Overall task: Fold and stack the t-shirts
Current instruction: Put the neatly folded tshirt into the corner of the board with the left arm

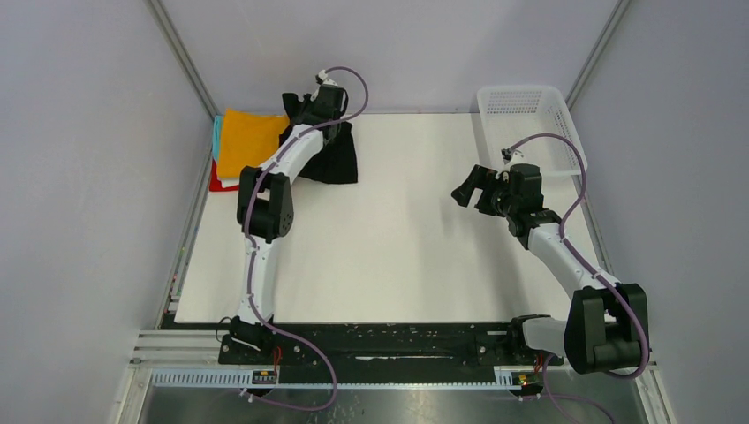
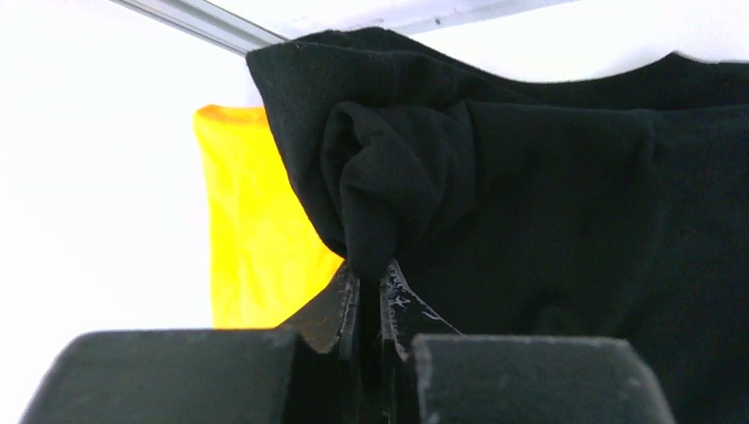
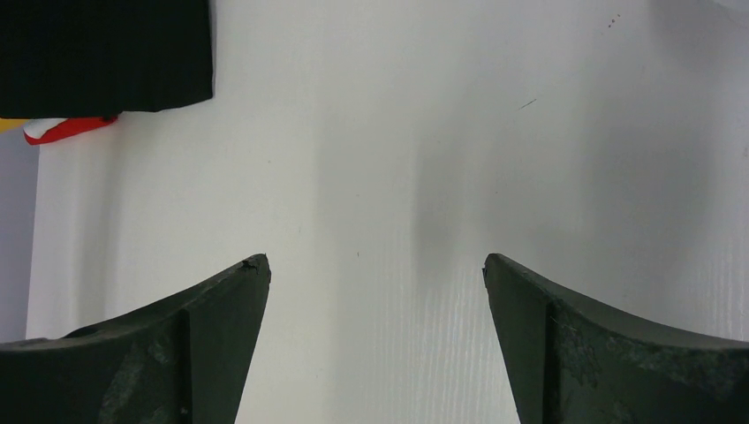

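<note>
As left hand (image 2: 371, 276) pinches, one black t-shirt (image 2: 548, 194)

Plain black t-shirt (image 1: 337, 164), orange t-shirt (image 1: 250, 141), teal t-shirt (image 1: 216, 134), red t-shirt (image 1: 215, 184), white mesh basket (image 1: 521, 91), white table (image 1: 397, 247)

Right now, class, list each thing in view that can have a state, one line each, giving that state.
black shirt: folded, pinched at one fold.
left gripper: shut on black shirt.
right gripper: open, holding nothing, above the table.
orange shirt: folded, on top of the stack.
red shirt: under the stack, only an edge showing.
basket: upright.
</note>
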Controlling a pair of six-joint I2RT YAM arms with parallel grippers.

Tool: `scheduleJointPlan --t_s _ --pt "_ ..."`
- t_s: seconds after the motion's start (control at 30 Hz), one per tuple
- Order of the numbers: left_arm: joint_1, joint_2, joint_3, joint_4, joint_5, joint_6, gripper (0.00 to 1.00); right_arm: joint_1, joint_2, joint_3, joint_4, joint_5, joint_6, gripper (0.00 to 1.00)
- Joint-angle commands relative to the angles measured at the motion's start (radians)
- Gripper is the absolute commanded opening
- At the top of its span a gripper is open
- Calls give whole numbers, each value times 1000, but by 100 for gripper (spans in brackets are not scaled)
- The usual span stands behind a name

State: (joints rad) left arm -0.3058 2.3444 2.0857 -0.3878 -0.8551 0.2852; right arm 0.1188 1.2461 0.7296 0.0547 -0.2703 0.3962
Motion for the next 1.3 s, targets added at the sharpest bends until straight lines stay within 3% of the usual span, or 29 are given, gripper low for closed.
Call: scheduleJointPlan --t_s 0.0,0.53,0.97,1.27 --pt "34 -105 91 45 20 14 0 2 1 13 37 27 -21 100" --pt "44 -343 30 -23 249 -51 0 1 -27 15 9 37 -29 99" --pt "43 -390 114 -96 351 -109 0 1 -64 3 7 34 -33 99" --pt "61 -355 202 -139 285 -119 0 2 -71 -2 7 38 -33 100"
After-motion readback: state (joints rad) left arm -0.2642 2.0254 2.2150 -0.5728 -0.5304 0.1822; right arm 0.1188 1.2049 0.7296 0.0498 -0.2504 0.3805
